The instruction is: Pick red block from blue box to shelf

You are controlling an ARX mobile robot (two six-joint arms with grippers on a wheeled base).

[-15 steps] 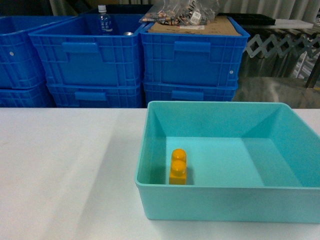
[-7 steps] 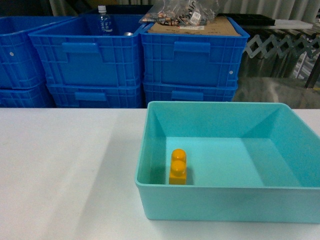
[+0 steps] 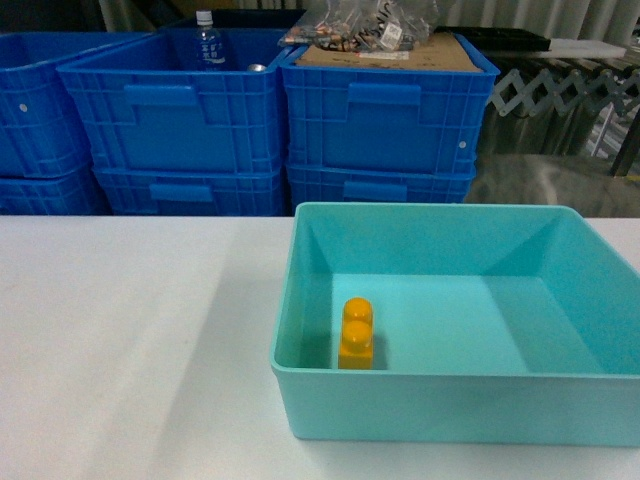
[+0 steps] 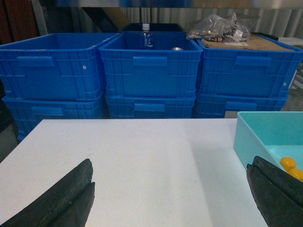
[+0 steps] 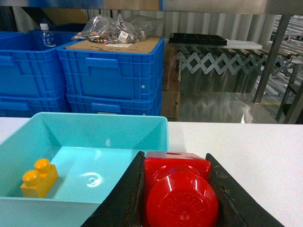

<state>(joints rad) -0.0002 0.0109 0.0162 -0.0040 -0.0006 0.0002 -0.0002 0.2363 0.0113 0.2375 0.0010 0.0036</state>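
in the head view the blue box (image 3: 440, 400) sits on the white table (image 3: 130, 330) holding only a yellow brick (image 3: 356, 333). the left wrist view shows the left gripper (image 4: 168, 198) spread wide and empty above the table. in the right wrist view the right gripper (image 5: 176, 198) is clamped on the red block (image 5: 179, 189), stud toward the camera, in front of the box's right end.

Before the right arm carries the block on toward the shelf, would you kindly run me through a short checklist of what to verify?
1. Small glossy red plastic brick held between the right gripper jaws: ok.
2. Brick out of the light turquoise plastic tub: ok; the head view shows only the yellow two-stud brick inside.
3. Left gripper open, holding nothing: ok.
4. Grip firmness: cannot tell.
5. Shelf tier free for placing: cannot tell.
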